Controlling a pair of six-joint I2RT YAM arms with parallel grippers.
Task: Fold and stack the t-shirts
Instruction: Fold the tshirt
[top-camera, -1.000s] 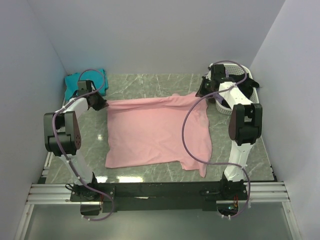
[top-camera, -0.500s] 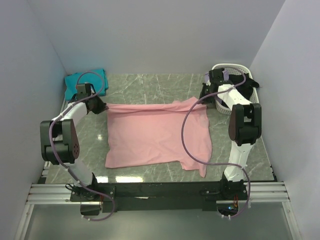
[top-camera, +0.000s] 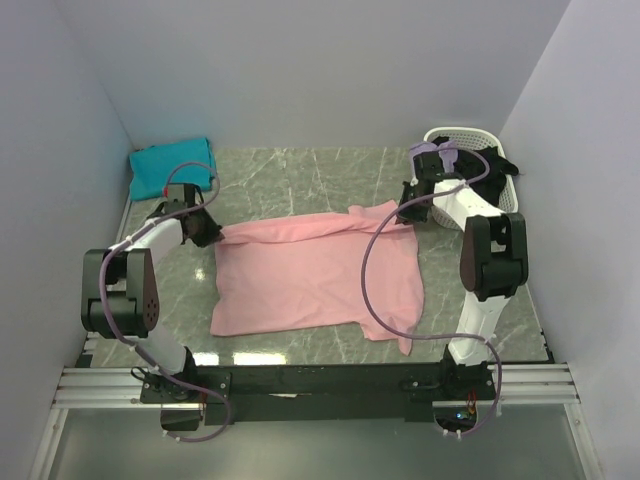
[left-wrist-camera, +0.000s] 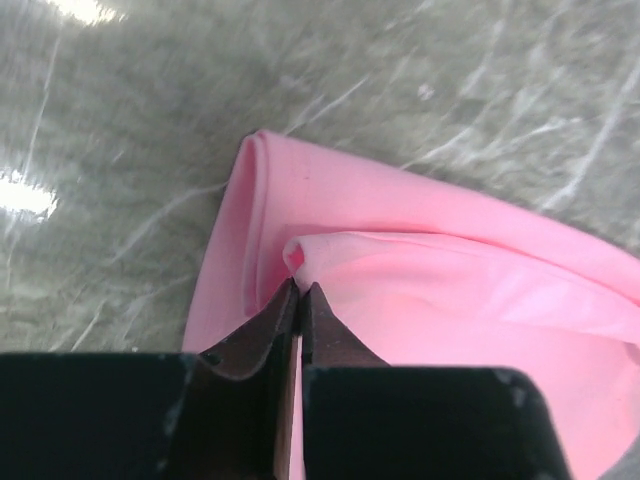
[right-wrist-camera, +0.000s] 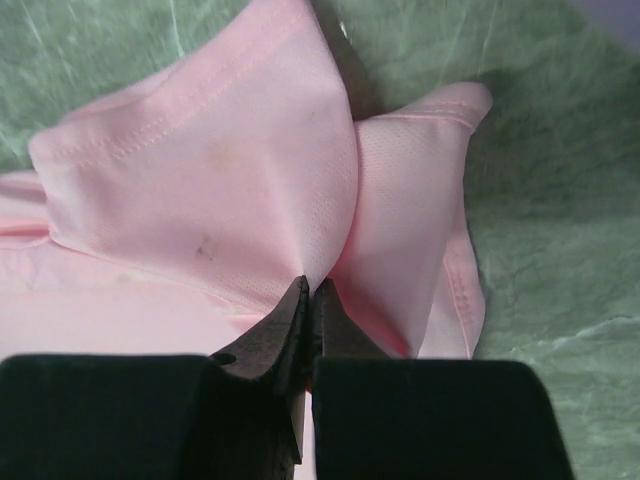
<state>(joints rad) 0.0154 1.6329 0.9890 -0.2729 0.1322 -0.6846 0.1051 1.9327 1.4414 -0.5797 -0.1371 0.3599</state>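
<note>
Marble-patterned grey-green surface (top-camera: 300, 170), enclosed by pale walls. Contents as follows.

1. Pink t-shirt (top-camera: 310, 285): lies across the middle of the surface. Its near part is flat, and its far edge is drawn into a raised ridge between the two arms.
2. Left end effector (left-wrist-camera: 298, 287): at the pink t-shirt's far-left corner. The jaws are closed together on a pinch of the pink cloth, with a rolled fold of hem just ahead of the tips.
3. Right end effector (right-wrist-camera: 307, 285): at the pink t-shirt's far-right corner. The jaws are clamped on gathered pink cloth, close beside a stitched sleeve hem.
4. Teal t-shirt (top-camera: 172, 165): folded, beyond the pink t-shirt's far-left corner, well apart from it and close to the walls.
5. White basket (top-camera: 465, 131): beyond the pink t-shirt's far-right corner, behind the right arm. Black cloth (top-camera: 497, 168) hangs at its rim.
6. Purple cable (top-camera: 364, 265): loops from the right arm over the pink t-shirt's right side.
</note>
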